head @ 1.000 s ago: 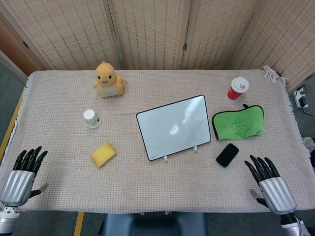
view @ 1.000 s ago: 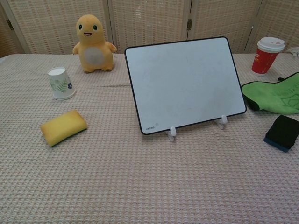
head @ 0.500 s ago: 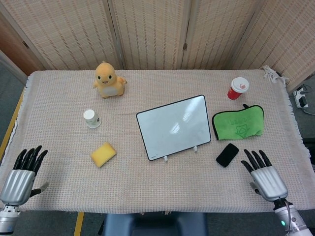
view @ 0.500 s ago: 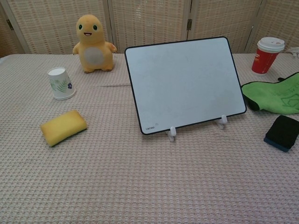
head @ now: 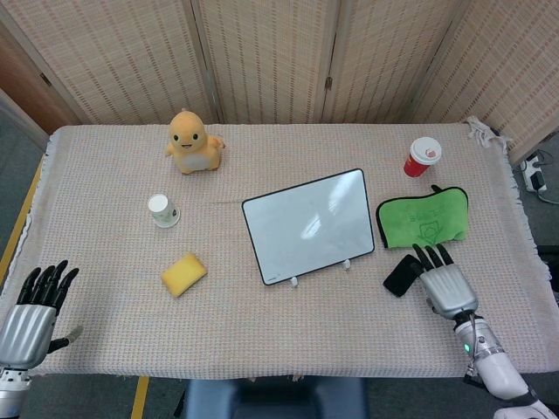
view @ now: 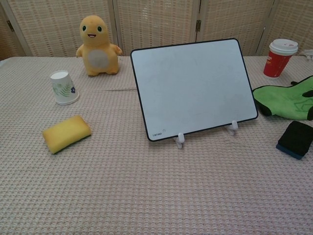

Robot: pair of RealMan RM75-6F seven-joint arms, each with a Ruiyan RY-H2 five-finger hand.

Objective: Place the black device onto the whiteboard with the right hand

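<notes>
The black device lies flat on the tablecloth, right of the whiteboard, which leans back on small white feet. My right hand hovers just right of the device. Its fingers are spread and hold nothing, and the fingertips reach the near edge of the green cloth. In the chest view only dark fingertips show at the right edge, over the cloth. My left hand stays at the table's front left corner, fingers apart and empty.
A green cloth lies behind the device, with a red cup beyond it. Left of the board are a yellow sponge, a paper cup and a yellow plush toy.
My right hand has moved forward and left from the table's front right edge, and is now beside the black device. The left hand has barely shifted. Nothing on the table moved.
</notes>
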